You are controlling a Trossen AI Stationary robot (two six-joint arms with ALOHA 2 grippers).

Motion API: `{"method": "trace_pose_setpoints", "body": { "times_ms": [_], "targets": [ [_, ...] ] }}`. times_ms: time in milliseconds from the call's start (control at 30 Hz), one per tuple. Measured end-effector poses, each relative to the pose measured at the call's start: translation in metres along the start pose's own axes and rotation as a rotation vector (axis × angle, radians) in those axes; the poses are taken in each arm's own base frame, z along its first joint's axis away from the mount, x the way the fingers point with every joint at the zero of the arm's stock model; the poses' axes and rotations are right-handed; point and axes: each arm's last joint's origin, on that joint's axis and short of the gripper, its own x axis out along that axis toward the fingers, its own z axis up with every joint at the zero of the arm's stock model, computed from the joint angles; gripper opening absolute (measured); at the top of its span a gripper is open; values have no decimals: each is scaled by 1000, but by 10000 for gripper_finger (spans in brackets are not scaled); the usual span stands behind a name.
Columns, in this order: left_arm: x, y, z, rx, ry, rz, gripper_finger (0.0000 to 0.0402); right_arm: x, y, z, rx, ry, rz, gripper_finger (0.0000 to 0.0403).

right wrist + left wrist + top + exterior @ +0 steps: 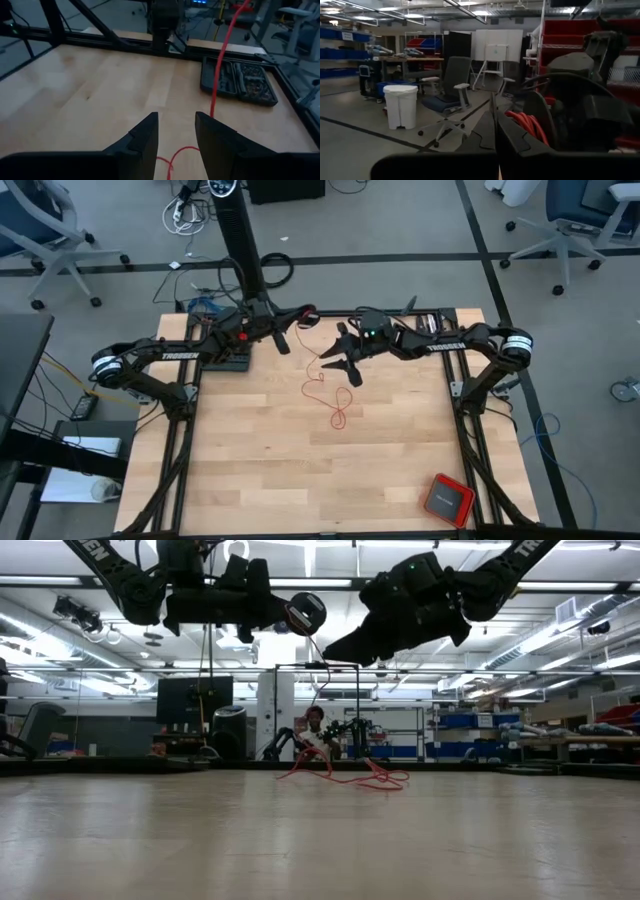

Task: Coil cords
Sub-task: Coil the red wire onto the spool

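Observation:
A thin red cord runs from my left gripper down to loose loops lying on the wooden table. In the low view it hangs as a line onto the loops. My left gripper is high above the table's far middle, with its fingers shut. My right gripper hovers open and empty just to its right, above the loops. In the right wrist view the cord passes beside one finger without touching it. My left gripper carries several turns of the red cord bunched against the side of one finger. The fingers hide whether a strand is pinched between them. The gripper is level, well above the table. The rest of the cord hangs below it, and its lower end lies looped on the table.
A red square box with a dark top lies at the near right corner. A dark tool case lies at the far left and shows in the right wrist view. The table's near half is bare wood.

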Motion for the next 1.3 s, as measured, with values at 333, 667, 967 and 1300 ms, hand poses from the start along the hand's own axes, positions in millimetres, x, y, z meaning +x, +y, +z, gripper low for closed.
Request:
{"method": "trace_pose_setpoints", "body": {
  "times_ms": [333, 667, 967, 1300],
  "targets": [
    [0, 0, 3, -31, -28, 1, 0, 1, -1, -1, -38, 32, -76, 112],
    [0, -1, 5, -52, -55, 4, 0, 1, -2, 0, -52, 22, -101, 74],
    [0, -2, 7, -54, -72, -2, 0, 4, 2, 4, -86, 30, -208, 91],
    [0, -2, 8, -53, -82, -1, 0, 13, 4, -1, -92, 53, -297, 95]
  ]
}}
